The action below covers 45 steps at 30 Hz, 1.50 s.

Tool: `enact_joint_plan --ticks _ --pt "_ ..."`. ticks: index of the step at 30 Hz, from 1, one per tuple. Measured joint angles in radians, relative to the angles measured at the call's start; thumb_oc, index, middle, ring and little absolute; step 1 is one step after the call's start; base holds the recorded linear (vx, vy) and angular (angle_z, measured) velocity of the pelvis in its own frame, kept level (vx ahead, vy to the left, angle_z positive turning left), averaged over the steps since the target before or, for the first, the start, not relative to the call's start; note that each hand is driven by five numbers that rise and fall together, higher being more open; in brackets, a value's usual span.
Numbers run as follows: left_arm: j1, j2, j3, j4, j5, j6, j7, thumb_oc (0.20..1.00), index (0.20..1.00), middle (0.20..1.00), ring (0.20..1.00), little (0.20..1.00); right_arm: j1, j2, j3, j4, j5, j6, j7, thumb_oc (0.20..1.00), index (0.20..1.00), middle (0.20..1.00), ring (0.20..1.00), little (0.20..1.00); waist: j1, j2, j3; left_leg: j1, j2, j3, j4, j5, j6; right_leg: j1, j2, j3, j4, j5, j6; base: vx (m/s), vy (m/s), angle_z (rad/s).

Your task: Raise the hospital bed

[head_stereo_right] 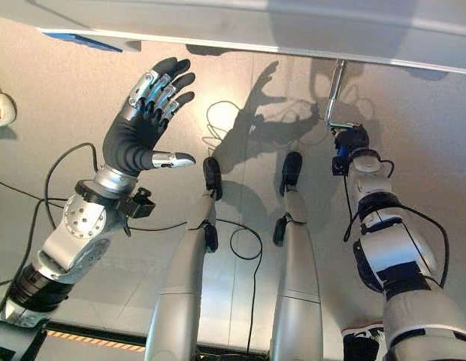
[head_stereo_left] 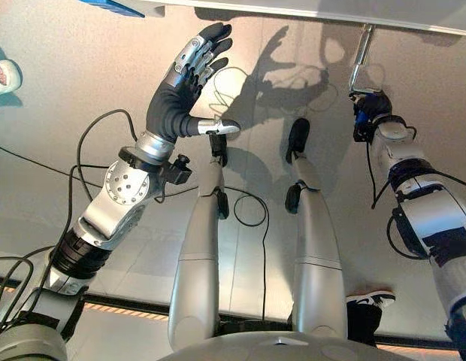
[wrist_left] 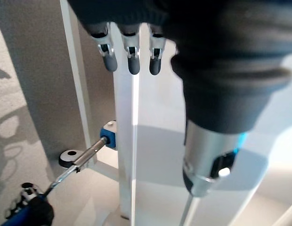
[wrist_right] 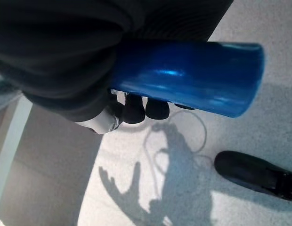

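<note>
Right hand (wrist_right: 103, 70) curled round the blue crank handle (wrist_right: 193, 77) under the hospital bed (head_stereo_right: 293, 22), apparently mid-crank, needing steady turning; left hand (head_stereo_right: 139, 124) spread open, holding nothing.

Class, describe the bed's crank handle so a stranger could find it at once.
Start at the white bed frame. A bent silver crank arm hangs below it. At its end is the glossy blue crank handle, wrapped by the right hand.

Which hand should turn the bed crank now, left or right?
Right. The right hand is already curled round the crank's blue handle, below the bed frame. The left hand is raised open, apart from it.
</note>
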Motion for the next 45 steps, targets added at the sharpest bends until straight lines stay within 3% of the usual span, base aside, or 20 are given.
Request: enact_joint_plan --ticks 6,17,28,45 --pt "-0.013 -0.074 0.001 0.000 0.009 0.001 0.025 1.000 1.000 1.000 1.000 1.000 -0.046 0.049 0.038 0.016 -0.119 0.039 -0.057 0.200 0.200 0.200 0.200 0.200 -0.003 0.012 -0.003 -0.011 0.012 -0.001 0.010 -0.003 -0.008 -0.014 0.011 -0.001 0.012 -0.007 -0.009 0.00 0.018 -0.02" --pt "-0.013 -0.143 0.007 0.000 0.009 0.005 0.071 1.000 1.000 1.000 1.000 1.000 -0.053 0.108 -0.004 0.027 -0.125 0.039 -0.083 0.200 0.200 0.200 0.200 0.200 -0.006 0.016 -0.005 -0.011 0.022 -0.001 0.015 -0.004 -0.014 -0.015 0.020 -0.004 0.016 -0.013 -0.017 0.00 0.005 -0.01" --pt "-0.014 -0.158 0.007 0.000 0.008 0.010 0.087 1.000 1.000 1.000 1.000 1.000 -0.041 0.156 -0.037 0.024 0.028 0.035 -0.102 0.200 0.200 0.200 0.200 0.200 -0.005 0.018 -0.006 -0.011 0.020 -0.002 0.014 -0.004 -0.014 -0.015 0.020 -0.005 0.015 -0.013 -0.018 0.00 0.017 0.00" --pt "-0.013 -0.186 0.045 -0.001 0.008 0.007 0.092 1.000 1.000 1.000 1.000 1.000 0.040 0.205 0.121 -0.234 0.075 0.034 -0.113 0.200 0.200 0.200 0.200 0.200 0.002 0.038 -0.008 -0.022 0.021 -0.026 0.000 0.000 -0.020 -0.015 0.020 -0.033 0.007 -0.014 -0.027 0.00 0.024 0.01"
